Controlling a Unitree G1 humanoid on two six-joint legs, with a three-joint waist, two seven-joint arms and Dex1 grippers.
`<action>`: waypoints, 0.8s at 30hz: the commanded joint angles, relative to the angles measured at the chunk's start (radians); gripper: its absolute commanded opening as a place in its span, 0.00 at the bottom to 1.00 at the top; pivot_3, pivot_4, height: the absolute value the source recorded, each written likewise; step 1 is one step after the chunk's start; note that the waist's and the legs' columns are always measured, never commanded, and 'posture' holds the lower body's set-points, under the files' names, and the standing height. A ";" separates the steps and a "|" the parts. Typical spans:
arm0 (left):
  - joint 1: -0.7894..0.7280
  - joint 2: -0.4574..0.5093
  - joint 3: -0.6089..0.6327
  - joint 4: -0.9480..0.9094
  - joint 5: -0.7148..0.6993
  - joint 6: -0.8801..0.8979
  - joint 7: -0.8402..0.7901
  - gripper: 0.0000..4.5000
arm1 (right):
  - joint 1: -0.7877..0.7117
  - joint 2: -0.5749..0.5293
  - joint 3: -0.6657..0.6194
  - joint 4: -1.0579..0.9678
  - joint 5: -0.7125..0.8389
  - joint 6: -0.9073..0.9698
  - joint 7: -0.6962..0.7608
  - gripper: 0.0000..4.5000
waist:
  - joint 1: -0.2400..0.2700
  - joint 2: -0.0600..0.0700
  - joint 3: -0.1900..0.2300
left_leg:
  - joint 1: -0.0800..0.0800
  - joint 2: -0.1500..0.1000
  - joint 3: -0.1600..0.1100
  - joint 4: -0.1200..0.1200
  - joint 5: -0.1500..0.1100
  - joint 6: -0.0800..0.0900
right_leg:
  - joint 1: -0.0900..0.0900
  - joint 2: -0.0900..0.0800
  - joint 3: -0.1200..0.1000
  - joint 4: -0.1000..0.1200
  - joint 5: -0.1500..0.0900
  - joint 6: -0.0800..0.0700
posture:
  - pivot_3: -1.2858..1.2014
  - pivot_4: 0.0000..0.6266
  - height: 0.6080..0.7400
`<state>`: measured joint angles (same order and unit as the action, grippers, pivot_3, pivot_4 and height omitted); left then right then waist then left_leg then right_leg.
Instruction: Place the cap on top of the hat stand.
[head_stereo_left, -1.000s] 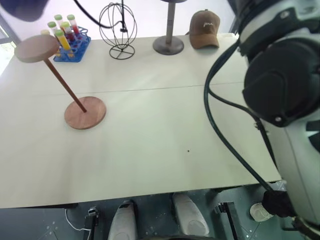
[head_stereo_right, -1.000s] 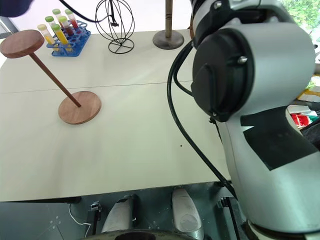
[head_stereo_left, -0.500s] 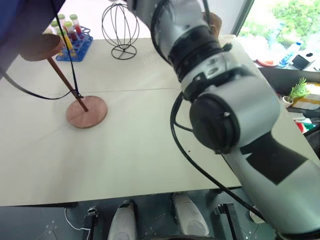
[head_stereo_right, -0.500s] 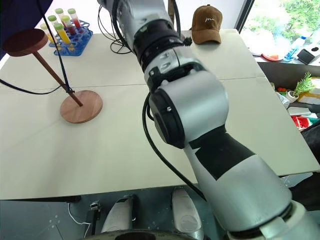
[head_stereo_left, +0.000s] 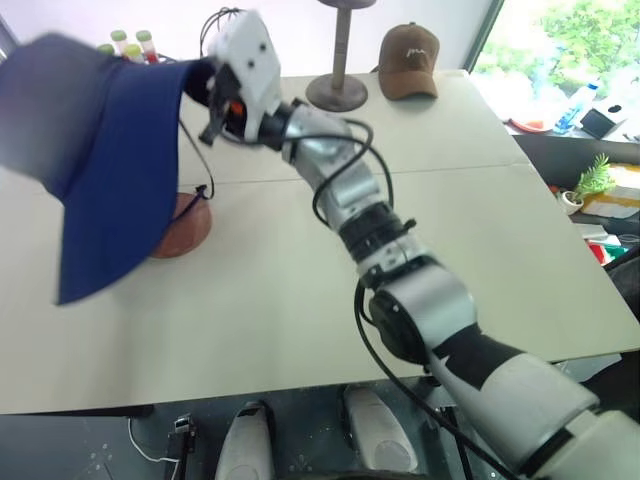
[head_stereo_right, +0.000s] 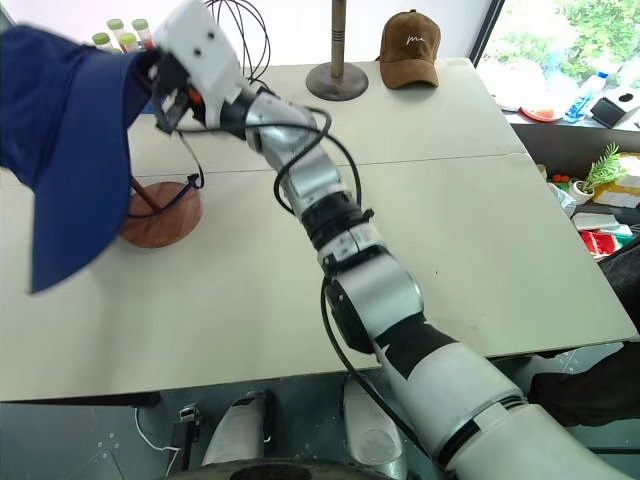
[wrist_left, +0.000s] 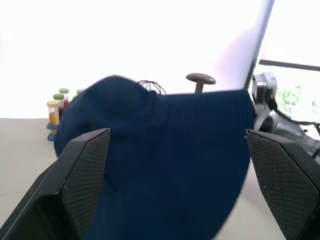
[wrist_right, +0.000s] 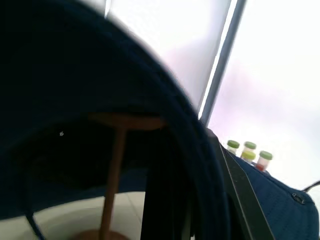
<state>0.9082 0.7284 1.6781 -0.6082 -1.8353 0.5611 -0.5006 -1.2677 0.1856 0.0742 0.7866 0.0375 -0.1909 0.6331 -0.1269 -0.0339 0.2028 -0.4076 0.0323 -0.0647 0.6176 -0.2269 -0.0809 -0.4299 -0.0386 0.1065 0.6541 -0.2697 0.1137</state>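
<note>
Over the desk (head_stereo_left: 300, 290), left side: cap (head_stereo_left: 90, 150) pinched at brim by closed right gripper (head_stereo_left: 205, 85), draped above hat stand (head_stereo_right: 160, 215). Left gripper (wrist_left: 175, 150) spread open alongside. Placing step; next, centre crown over disc, lower, release.

The two eye views sit side by side at the head, facing forward and down over the table (head_stereo_left: 300, 300); both share the cap (head_stereo_left: 95, 150) at 10 o'clock and the stands at 12. The left wrist view faces level across its own fingers (wrist_left: 82, 175) toward the cap from just beside it. The right wrist view looks from under the brim, very near, at the hat stand (wrist_right: 117, 155) inside
</note>
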 joint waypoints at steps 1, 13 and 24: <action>0.027 -0.005 0.023 0.027 0.030 0.006 -0.019 1.00 | 0.046 0.004 0.035 -0.131 -0.013 -0.007 -0.031 0.01 | 0.000 0.000 0.000 | 0.000 0.000 0.000 0.000 0.000 0.000 | 0.000 0.000 0.000 0.000 0.000 0.000 | 0.52 0.24 1.00; 0.060 0.016 0.011 0.066 0.080 0.033 -0.066 1.00 | 0.326 -0.041 0.125 -0.260 -0.120 -0.188 -0.161 0.01 | 0.002 0.000 0.000 | 0.001 0.000 0.000 0.002 0.000 0.000 | 0.002 0.000 0.000 0.000 0.000 -0.001 | 0.52 0.24 1.00; 0.045 0.105 0.002 0.114 0.114 0.096 -0.087 1.00 | 0.401 -0.150 0.334 -0.110 -0.580 -0.481 -0.604 0.01 | 0.002 -0.003 -0.002 | 0.001 0.000 -0.001 0.004 0.000 0.000 | 0.003 0.000 0.000 0.000 0.000 -0.002 | 0.52 0.24 1.00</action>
<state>0.9552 0.8271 1.6632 -0.5110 -1.7299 0.6516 -0.5800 -0.8363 0.0351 0.3952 0.6744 -0.5007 -0.6452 0.0931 -0.1246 -0.0369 0.2010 -0.4065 0.0322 -0.0658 0.6222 -0.2269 -0.0810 -0.4268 -0.0381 0.1064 0.6540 -0.2693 0.1113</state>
